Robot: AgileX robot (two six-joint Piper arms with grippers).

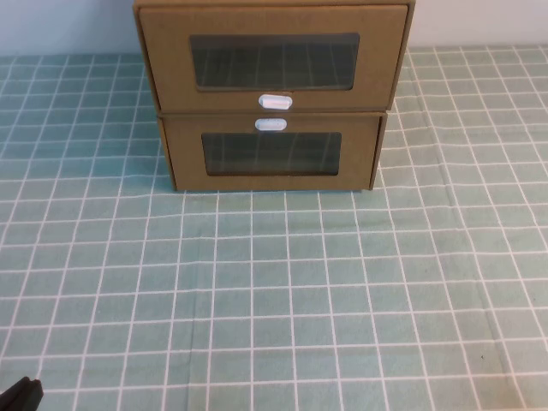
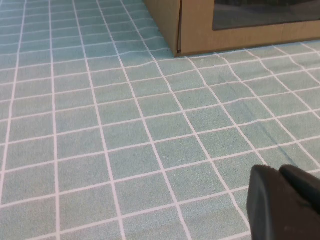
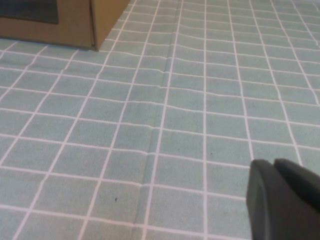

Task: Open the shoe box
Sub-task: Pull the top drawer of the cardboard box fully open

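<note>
Left gripper: (image 2: 278,172) fingers pressed together on nothing, low at the table's near left corner.
Right gripper: (image 3: 274,165) closed up too and empty, low over the near side, well apart from the box corner.
Tablecloth: (image 1: 282,291) green check, lightly rippled.
Shoe boxes: far centre, upper shoe box (image 1: 167,60) stacked on lower shoe box (image 1: 184,158), both fronts shut.
Handling: cardboard, probably light and fairly stiff; the stack may slide on the cloth when pulled. The window (image 1: 274,62) looks thin, so keep off it.
Take hold: upper pull tab (image 1: 275,102) or lower pull tab (image 1: 271,124), small and white, one just above the other.
Writing: none readable.
</note>
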